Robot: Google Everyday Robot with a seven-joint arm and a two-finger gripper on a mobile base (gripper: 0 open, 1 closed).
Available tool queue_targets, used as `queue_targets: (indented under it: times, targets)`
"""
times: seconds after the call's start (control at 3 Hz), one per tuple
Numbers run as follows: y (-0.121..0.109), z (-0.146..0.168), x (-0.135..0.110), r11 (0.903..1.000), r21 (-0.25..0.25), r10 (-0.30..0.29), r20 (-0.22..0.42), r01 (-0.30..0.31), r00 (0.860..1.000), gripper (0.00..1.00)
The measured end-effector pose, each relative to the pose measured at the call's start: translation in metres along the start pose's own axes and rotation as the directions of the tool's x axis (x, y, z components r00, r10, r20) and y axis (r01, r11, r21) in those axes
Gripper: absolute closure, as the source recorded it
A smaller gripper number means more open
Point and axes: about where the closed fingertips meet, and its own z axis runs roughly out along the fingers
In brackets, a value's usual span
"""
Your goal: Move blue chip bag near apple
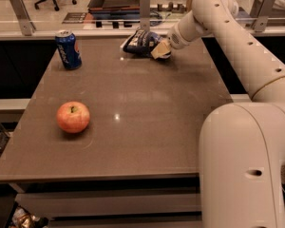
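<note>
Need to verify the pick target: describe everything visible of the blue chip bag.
The blue chip bag is a crinkly dark navy pouch with white lettering, glossy like foil or plastic. It lies rumpled on the table at the far edge, far from the apple near the front left. The gripper sits against its right end; whether it grips the bag cannot be told.
</note>
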Motion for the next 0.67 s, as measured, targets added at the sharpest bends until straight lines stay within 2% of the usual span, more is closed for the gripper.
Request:
queue_targets:
  times: [0.67]
  targets:
    - [0.0004,-0.0007,-0.0028,1.0,-0.002,-0.006,0.007,0.006,1.0,1.0]
